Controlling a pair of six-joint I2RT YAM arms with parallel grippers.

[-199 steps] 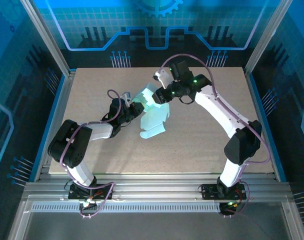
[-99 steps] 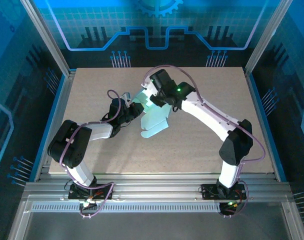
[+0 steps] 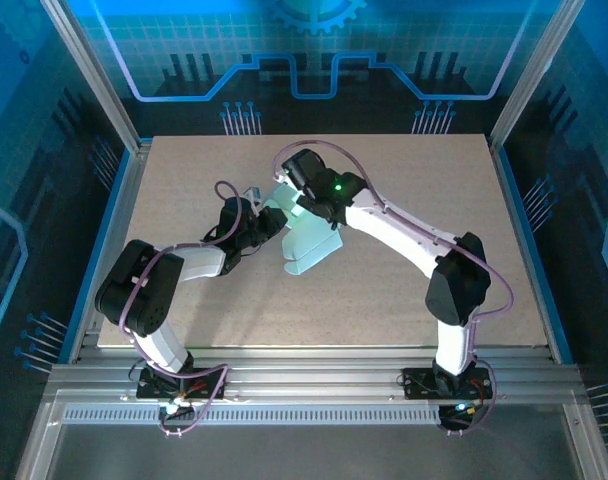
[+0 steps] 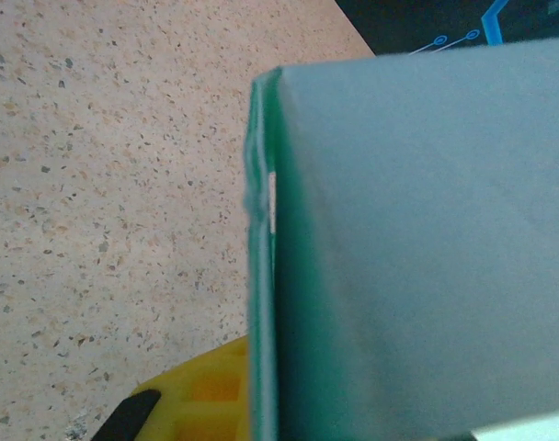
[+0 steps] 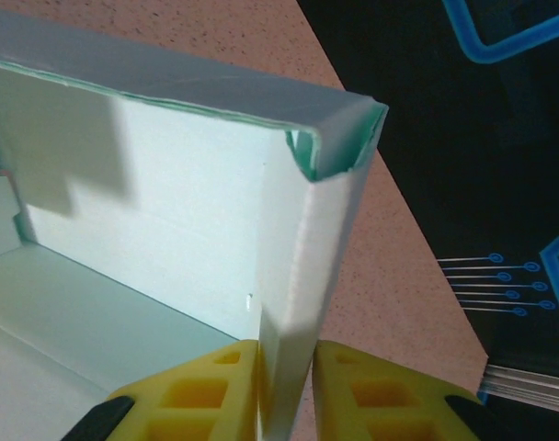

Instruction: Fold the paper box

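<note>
The paper box (image 3: 314,245) is pale mint card, partly folded, lying mid-table between both arms. My left gripper (image 3: 267,222) holds its left side. In the left wrist view a card wall (image 4: 427,230) stands edge-on, one yellow finger (image 4: 206,390) pressed against it and the other hidden behind it. My right gripper (image 3: 287,198) sits at the box's far left corner. In the right wrist view both yellow fingers (image 5: 206,390) squeeze a folded-over upright side wall (image 5: 302,276), with the box's inside (image 5: 151,211) open to the left.
The speckled tabletop (image 3: 404,290) stretches free to the right and near side of the box. Aluminium rails (image 3: 314,385) run along the near edge, where both arm bases are bolted. Blue panel walls close the back and sides.
The right arm turned its gripper at the far side of the box and its jaws closed on the side wall. The left arm and its grip stayed put.
</note>
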